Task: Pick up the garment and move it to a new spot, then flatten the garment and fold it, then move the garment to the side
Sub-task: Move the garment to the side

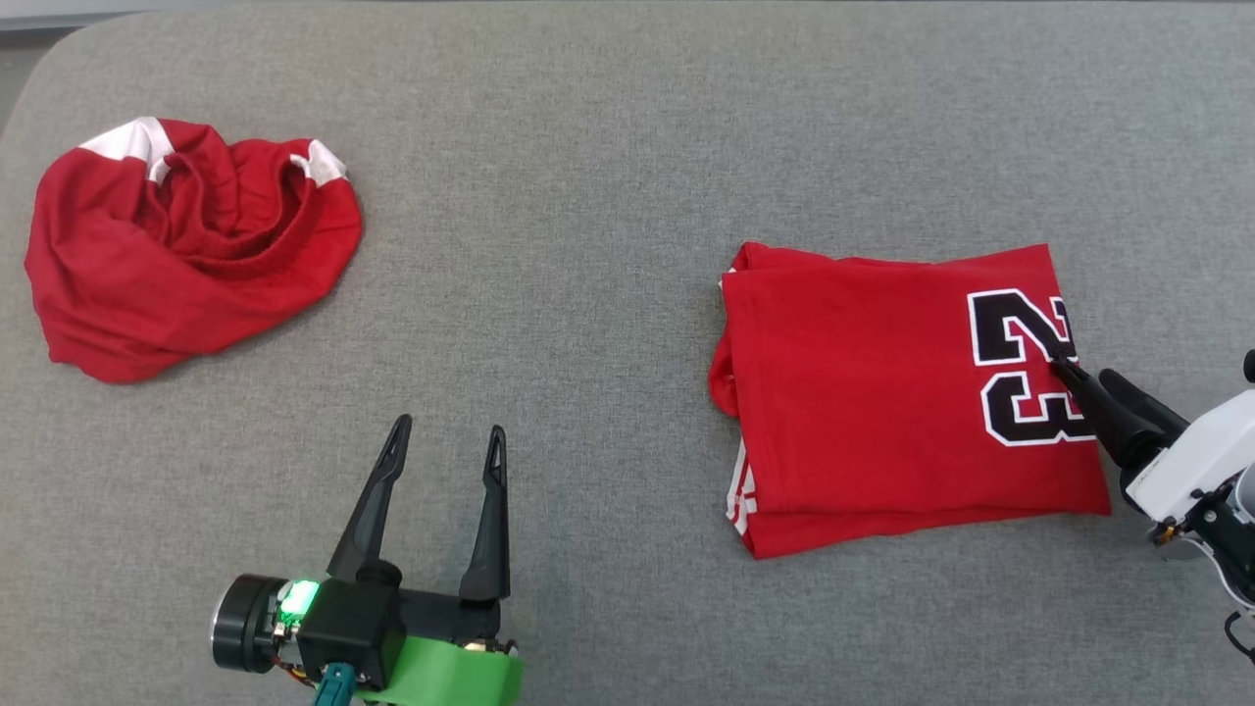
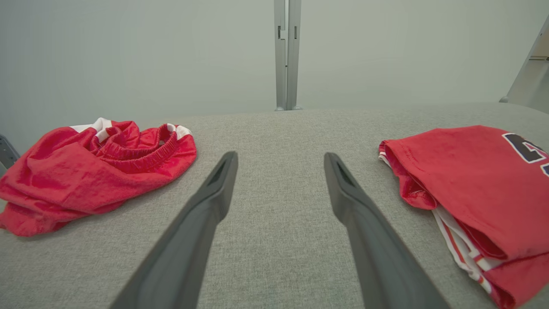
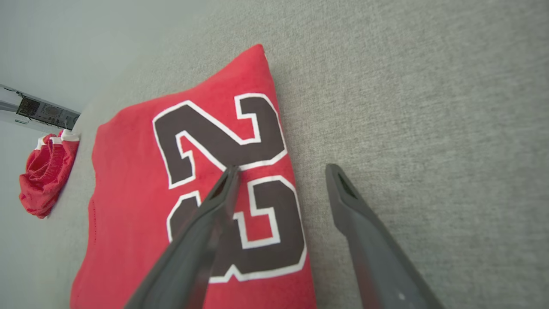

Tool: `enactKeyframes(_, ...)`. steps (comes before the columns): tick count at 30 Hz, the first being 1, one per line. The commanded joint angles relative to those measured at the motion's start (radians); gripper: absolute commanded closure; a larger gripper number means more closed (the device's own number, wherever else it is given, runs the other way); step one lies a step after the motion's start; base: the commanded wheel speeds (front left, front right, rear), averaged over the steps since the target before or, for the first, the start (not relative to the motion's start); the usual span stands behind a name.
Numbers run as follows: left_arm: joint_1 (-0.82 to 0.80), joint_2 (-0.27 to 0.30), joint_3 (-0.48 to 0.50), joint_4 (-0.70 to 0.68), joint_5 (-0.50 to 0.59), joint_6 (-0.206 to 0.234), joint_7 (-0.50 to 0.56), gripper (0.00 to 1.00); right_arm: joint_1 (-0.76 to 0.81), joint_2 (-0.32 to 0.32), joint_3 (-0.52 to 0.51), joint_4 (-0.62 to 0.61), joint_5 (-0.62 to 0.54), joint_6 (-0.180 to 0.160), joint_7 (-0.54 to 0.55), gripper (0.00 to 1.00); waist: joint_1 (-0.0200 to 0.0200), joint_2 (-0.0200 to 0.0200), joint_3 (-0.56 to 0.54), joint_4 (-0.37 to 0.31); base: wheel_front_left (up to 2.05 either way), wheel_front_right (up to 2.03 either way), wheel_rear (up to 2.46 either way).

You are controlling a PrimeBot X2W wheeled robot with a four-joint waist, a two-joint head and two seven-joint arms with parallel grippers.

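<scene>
A red jersey (image 1: 882, 402) with a black "23" lies folded into a rectangle on the right of the grey table (image 1: 608, 196). My right gripper (image 1: 1083, 371) is open at the jersey's right edge, holding nothing. In the right wrist view, one finger of the right gripper (image 3: 282, 169) hangs over the number on the jersey (image 3: 128, 193) and the other over bare cloth. A second red garment (image 1: 186, 245) with white trim lies crumpled at the far left. My left gripper (image 1: 448, 428) stands open and empty at the front, between the crumpled garment (image 2: 94, 163) and the folded jersey (image 2: 472, 184).
The table is covered in grey fabric, with a rounded corner at the far left (image 1: 59, 59). A metal post (image 2: 287, 56) stands behind the table's far edge against a pale wall. A slanted frame (image 2: 532, 73) shows at the far right.
</scene>
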Motion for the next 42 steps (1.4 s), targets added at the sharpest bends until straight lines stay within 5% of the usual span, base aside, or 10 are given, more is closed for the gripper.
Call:
enactKeyframes(1,-0.018,0.001,-0.004,0.001,0.005,-0.003,0.000,0.00,-0.014,-0.005,0.011,0.001,0.015,-0.001,0.011,0.00,0.0000,-0.0001,0.011,0.004,0.00,0.00,0.00)
enactKeyframes(3,-0.023,0.001,-0.005,0.002,0.006,-0.003,0.000,0.00,-0.023,-0.009,0.022,0.005,0.027,-0.001,0.024,0.04,0.0000,-0.0001,0.015,0.005,0.00,0.00,0.00)
enactKeyframes(4,-0.025,0.001,-0.006,0.002,0.007,-0.002,0.000,0.00,-0.027,-0.011,0.030,0.008,0.031,-0.001,0.034,0.52,0.0000,-0.0001,0.017,0.006,0.00,0.00,0.00)
enactKeyframes(5,-0.028,0.001,-0.008,0.002,0.008,-0.002,0.000,0.00,-0.033,-0.013,0.039,0.009,0.033,-0.001,0.043,0.85,0.0000,-0.0001,0.019,0.007,0.00,0.00,0.00)
enactKeyframes(6,-0.029,0.001,-0.009,0.003,0.009,-0.002,0.000,0.00,-0.037,-0.015,0.044,0.010,0.037,-0.001,0.044,1.00,0.0000,-0.0001,0.021,0.007,0.00,0.00,0.00)
enactKeyframes(26,-0.139,0.001,-0.050,-0.133,0.030,-0.029,0.000,0.00,-0.390,-0.146,0.072,0.097,-0.135,-0.001,-0.050,1.00,0.0000,-0.0001,0.215,-0.038,0.00,0.00,0.00)
enactKeyframes(42,-0.249,0.038,-0.076,-0.268,0.097,-0.062,0.000,0.00,-0.635,-0.248,-0.078,0.311,-0.181,-0.001,-0.112,1.00,0.0000,-0.0001,0.436,-0.120,0.00,0.00,0.00)
